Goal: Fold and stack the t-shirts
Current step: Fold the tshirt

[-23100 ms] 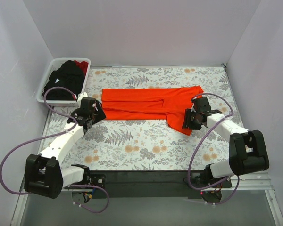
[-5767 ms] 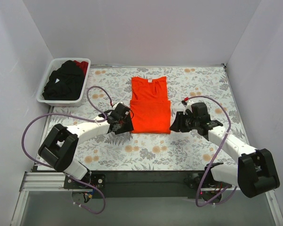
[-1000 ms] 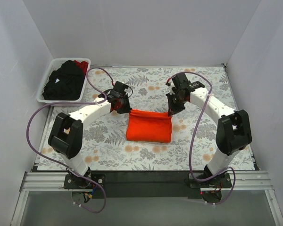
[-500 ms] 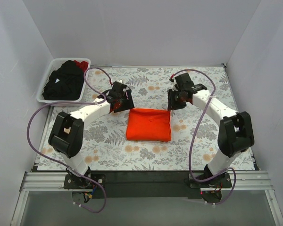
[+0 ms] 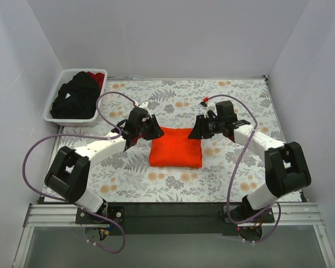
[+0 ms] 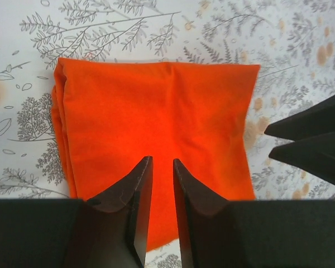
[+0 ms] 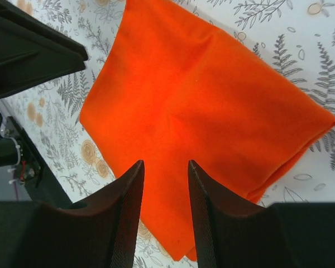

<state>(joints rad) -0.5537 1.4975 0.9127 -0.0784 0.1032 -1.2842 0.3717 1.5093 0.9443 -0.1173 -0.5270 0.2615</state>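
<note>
Hovering over the folded orange t-shirt (image 5: pixel 176 148) on the tabletop (image 5: pixel 156 181), left end effector (image 5: pixel 151 127) and right end effector (image 5: pixel 196 129) stand parted, seemingly empty. Fold looks finished; next, keep working on the orange t-shirt at its far corners.

Left arm (image 5: pixel 100 146) and right arm (image 5: pixel 261 138) reach inward toward each other, jaws of both narrowly parted

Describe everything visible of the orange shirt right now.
The orange shirt is soft, bright cloth folded into a compact, roughly square packet, layered edges showing on one side, lightly creased on top. It lies flat on the floral table, mid-workspace. The left gripper and right gripper hover at its far corners, gripping nothing.
</note>
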